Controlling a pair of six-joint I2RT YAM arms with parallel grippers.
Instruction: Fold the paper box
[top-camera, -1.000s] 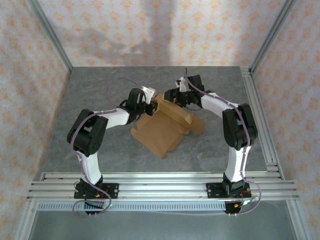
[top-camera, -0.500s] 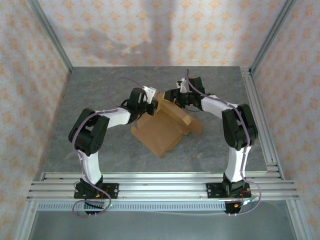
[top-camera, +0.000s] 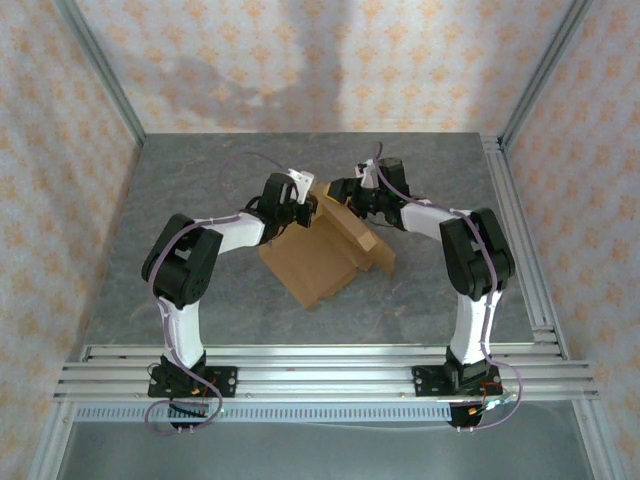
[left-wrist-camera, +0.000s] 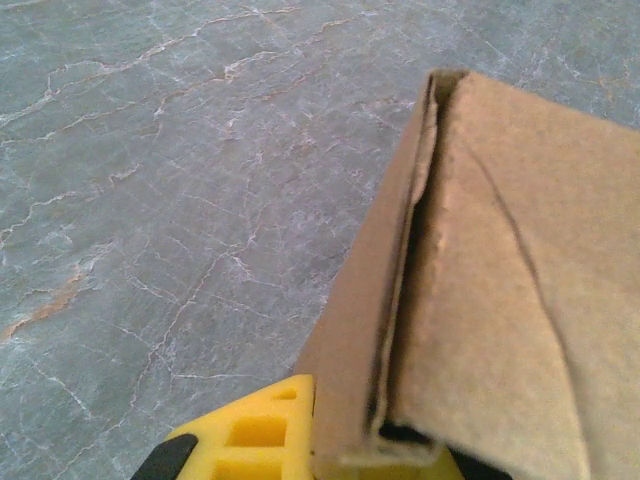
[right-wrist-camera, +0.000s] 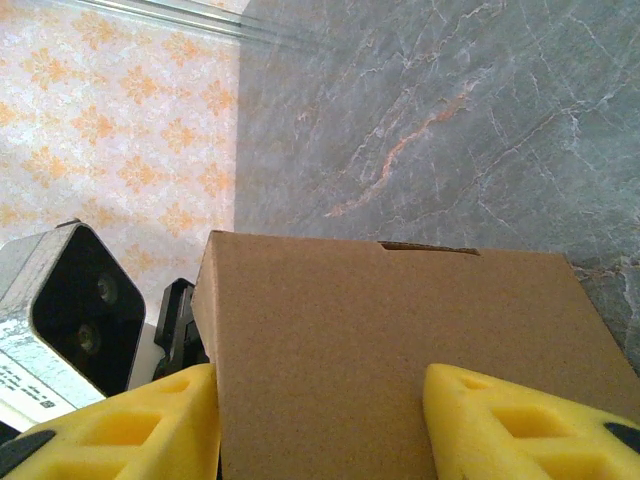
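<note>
Plain brown cardboard paper box (top-camera: 318, 262), partly folded, resting mid-way across the grey marbled desk (top-camera: 200, 190), far edge raised between both arms. Left hand (top-camera: 303, 213) clamped on a doubled flap at the box's upper left corner. Right hand (top-camera: 345, 192) with yellow fingers (right-wrist-camera: 500, 425) straddling an upright panel, not gripping it.

Table (top-camera: 200, 180): grey stone-look top with pale and rust veins, same surface visible in both wrist views. Walls (top-camera: 300, 60) on three sides were cream with an orange floral pattern. Aluminium posts (top-camera: 100, 70) ran up the back corners. Aluminium rails (top-camera: 320, 365) lay across the near edge, a perforated strip (top-camera: 320, 412) just in front of them.
</note>
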